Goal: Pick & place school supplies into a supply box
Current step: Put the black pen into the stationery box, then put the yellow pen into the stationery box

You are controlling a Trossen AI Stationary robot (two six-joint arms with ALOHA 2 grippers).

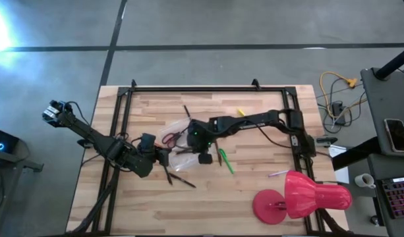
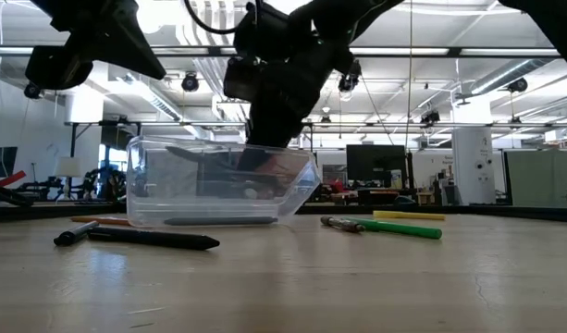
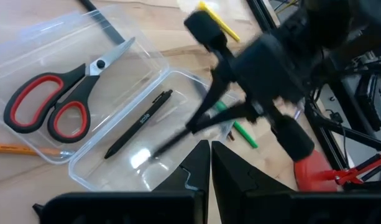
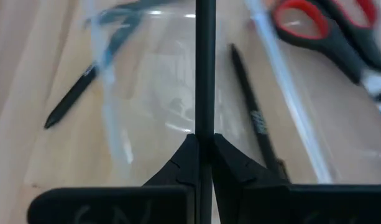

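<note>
Scissors [image 3: 53, 99] and a black pen [image 3: 139, 123] lie in the clear supply box [image 3: 28, 56] directly below my right gripper [image 4: 204, 146], whose jaws are clamped on a dark pencil [image 4: 204, 68] over the box. My left gripper [image 3: 211, 163] hovers just beside the box, jaws closed on nothing.

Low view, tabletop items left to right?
Dark pen with a grey cap → long black marker → clear plastic supply box → green marker, with a yellow marker lying just behind it.
</note>
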